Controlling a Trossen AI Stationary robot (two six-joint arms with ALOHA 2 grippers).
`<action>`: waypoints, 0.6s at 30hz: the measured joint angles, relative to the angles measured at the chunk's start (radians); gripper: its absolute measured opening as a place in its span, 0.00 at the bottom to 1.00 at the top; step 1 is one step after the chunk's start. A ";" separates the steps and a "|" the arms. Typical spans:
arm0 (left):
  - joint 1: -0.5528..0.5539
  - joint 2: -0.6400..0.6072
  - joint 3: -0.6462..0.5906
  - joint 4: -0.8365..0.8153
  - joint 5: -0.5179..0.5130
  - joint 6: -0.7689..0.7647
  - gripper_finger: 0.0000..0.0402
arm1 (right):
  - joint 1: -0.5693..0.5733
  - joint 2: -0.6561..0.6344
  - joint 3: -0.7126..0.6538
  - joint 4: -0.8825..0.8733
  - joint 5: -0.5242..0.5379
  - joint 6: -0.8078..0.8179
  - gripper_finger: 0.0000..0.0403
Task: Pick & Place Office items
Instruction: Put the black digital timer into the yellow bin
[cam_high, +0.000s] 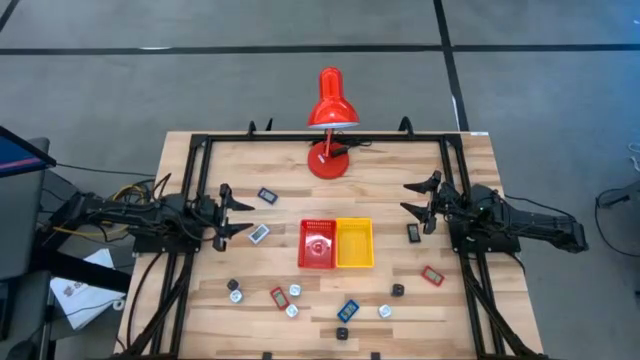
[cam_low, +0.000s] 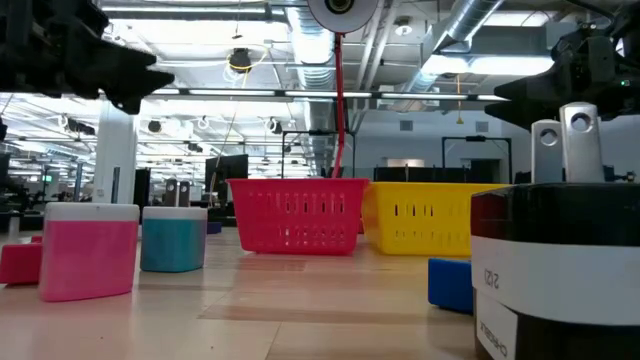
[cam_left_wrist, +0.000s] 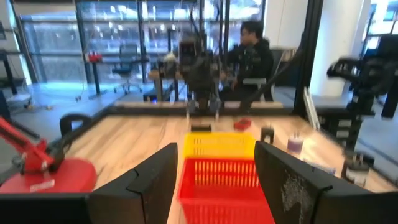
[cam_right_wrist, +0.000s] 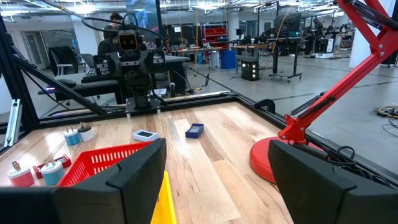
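Observation:
The office items lie scattered on the wooden table: a dark blue rectangle (cam_high: 267, 196), a grey one (cam_high: 259, 234), a black one (cam_high: 413, 232), a red one (cam_high: 432, 276), and several small knobs and rectangles along the near edge, such as the blue one (cam_high: 347, 310). My left gripper (cam_high: 235, 212) hovers open at the table's left, level with the grey rectangle. My right gripper (cam_high: 415, 198) hovers open at the right, just beyond the black rectangle. Each wrist view looks between its own fingers across the table, the left gripper (cam_left_wrist: 214, 180) toward the trays, the right gripper (cam_right_wrist: 217, 180) toward the blue rectangle (cam_right_wrist: 194, 130).
A red tray (cam_high: 305, 262) and a yellow tray (cam_high: 368, 262) sit side by side mid-table. The red desk lamp (cam_high: 330, 105) stands on its round base (cam_high: 328, 160) at the far edge. A black frame runs around the table. A person (cam_left_wrist: 249, 56) sits beyond the table.

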 joint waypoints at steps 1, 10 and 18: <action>0.000 0.000 0.000 -0.018 0.000 0.000 0.52 | 0.000 0.000 0.000 0.000 0.000 0.000 0.68; 0.000 -0.006 0.000 -0.043 0.000 -0.004 0.52 | 0.000 0.000 0.000 0.000 0.000 0.000 0.68; 0.000 -0.093 0.000 -0.043 0.001 -0.005 0.52 | 0.000 0.000 0.000 0.000 0.000 0.000 0.68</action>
